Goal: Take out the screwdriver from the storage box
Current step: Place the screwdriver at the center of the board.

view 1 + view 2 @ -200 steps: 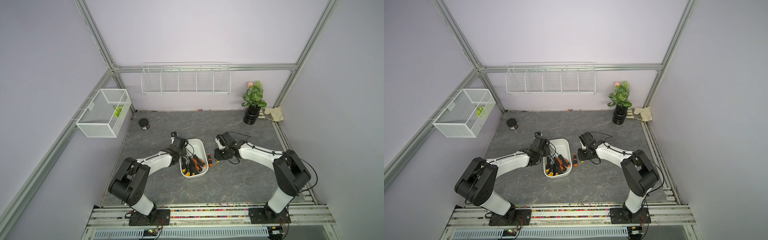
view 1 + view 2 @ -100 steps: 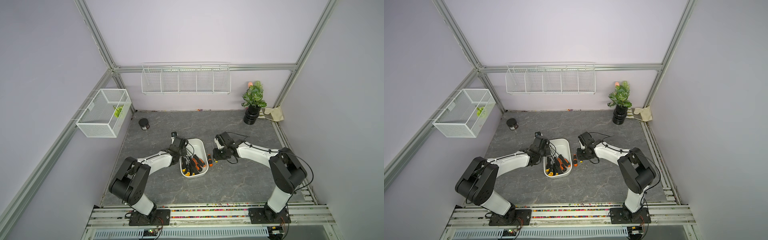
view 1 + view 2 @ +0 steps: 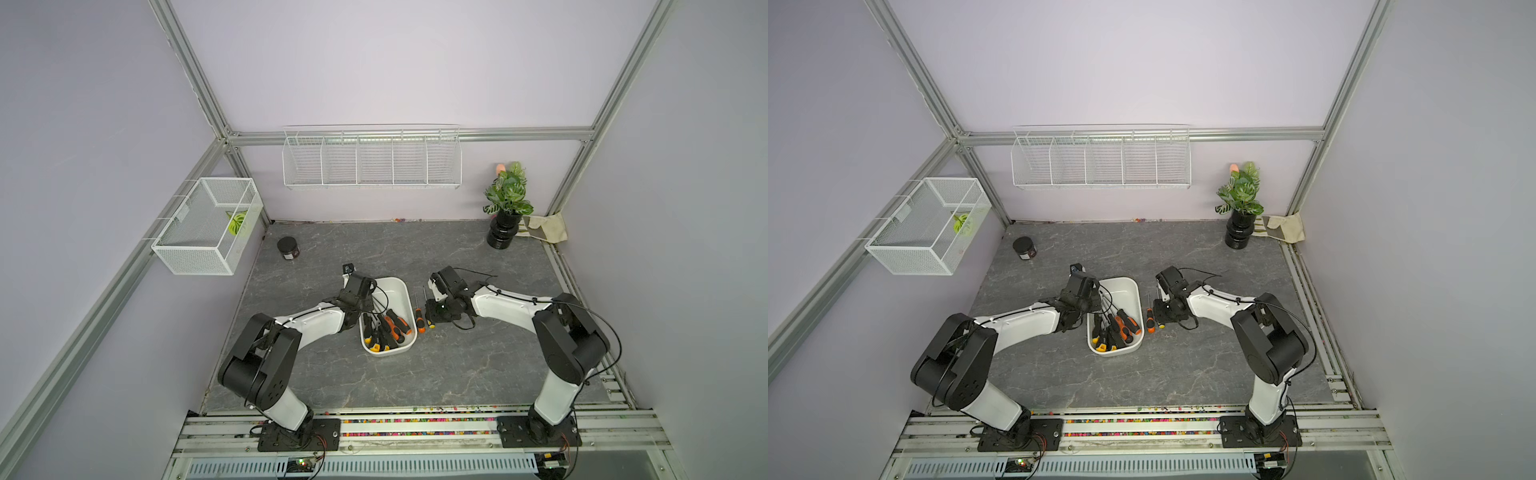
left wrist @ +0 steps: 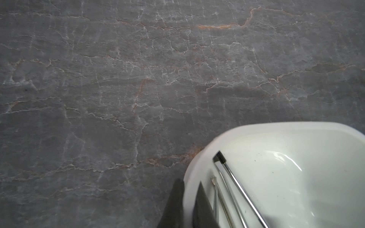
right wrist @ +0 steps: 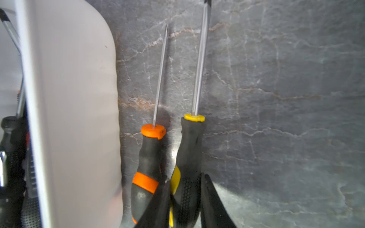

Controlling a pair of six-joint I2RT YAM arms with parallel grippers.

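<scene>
The white storage box [image 3: 392, 293] sits on the grey table [image 3: 457, 374]. The left claw [image 4: 187, 207] pinches the box's wall. The right claw [image 5: 185, 205] is clamped on a yellow-collared screwdriver [image 5: 190, 146] just outside the box, beside an orange-collared screwdriver [image 5: 150, 150].

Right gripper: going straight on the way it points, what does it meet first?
Likely the yellow screwdriver that the right gripper clasps; past it, bare table, though depth is unclear.
</scene>
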